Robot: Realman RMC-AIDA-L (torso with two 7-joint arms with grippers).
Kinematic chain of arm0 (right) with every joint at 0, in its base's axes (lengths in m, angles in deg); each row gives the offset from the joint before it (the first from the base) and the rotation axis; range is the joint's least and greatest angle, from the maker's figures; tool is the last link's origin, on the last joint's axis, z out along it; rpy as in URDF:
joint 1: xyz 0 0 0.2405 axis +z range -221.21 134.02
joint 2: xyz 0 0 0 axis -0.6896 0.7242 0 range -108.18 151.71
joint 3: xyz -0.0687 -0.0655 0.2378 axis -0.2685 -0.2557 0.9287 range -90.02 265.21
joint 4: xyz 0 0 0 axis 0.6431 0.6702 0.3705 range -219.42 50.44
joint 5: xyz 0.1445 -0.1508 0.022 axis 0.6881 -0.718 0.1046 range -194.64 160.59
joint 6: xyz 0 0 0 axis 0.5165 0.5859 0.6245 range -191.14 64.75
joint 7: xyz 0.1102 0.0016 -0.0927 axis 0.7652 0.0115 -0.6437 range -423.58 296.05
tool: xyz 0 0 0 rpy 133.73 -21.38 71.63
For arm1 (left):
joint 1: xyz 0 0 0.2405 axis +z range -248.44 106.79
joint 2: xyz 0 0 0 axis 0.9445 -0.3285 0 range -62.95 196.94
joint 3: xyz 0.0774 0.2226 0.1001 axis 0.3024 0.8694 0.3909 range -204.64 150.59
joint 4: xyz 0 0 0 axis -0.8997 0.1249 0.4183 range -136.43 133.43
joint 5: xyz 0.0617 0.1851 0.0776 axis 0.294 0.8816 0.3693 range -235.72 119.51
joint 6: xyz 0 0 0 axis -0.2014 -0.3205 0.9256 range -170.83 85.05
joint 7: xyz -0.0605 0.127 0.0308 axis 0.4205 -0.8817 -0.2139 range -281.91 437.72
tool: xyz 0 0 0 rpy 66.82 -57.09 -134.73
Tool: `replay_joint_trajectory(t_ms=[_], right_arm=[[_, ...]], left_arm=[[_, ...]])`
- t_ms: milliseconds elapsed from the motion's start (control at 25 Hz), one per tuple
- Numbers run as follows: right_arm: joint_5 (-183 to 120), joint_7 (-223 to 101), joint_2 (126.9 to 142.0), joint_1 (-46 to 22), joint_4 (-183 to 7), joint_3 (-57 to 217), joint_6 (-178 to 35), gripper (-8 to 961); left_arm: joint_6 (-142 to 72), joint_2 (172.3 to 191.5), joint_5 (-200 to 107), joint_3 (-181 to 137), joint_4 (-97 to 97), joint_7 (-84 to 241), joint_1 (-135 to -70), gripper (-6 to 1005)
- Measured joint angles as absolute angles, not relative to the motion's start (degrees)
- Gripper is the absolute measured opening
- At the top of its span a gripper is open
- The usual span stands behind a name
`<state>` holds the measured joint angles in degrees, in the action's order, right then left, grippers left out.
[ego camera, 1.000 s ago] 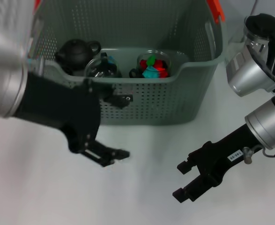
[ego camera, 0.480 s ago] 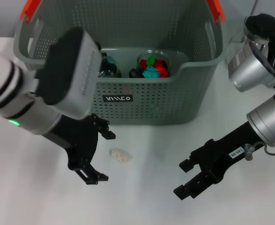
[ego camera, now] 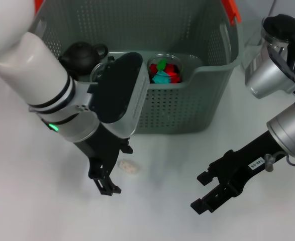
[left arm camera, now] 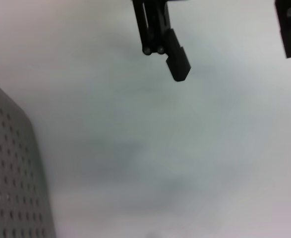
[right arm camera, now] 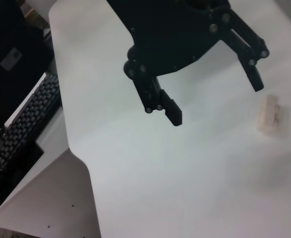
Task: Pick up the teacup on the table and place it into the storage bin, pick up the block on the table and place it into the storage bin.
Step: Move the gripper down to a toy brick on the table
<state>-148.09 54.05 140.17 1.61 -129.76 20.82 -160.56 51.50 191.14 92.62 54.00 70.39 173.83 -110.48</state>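
Two grippers flank your block (ego camera: pixel 127 166). The left gripper (ego camera: pixel 111 168), fingers apart, hangs just beside it. The right gripper (ego camera: pixel 203 192), also spread, sits well apart from it.

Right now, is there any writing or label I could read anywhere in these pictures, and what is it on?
White sticker on the right gripper, at about: dark printed characters, too small to read.
Storage bin: no label shows; the left gripper and its arm cover part of the front wall.
Keyboard in the right wrist view: key markings too blurred to read.
Nothing else carries text.
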Motion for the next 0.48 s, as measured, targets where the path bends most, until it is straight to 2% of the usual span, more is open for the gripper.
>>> replay_joint_trajectory(t_ms=[480], right_arm=[[-148.42,54.52,139.53,2.10,-129.86,20.89,-160.59,946]], left_arm=[[44.33,191.27,95.88,59.28,63.12,173.82,-113.58,949]])
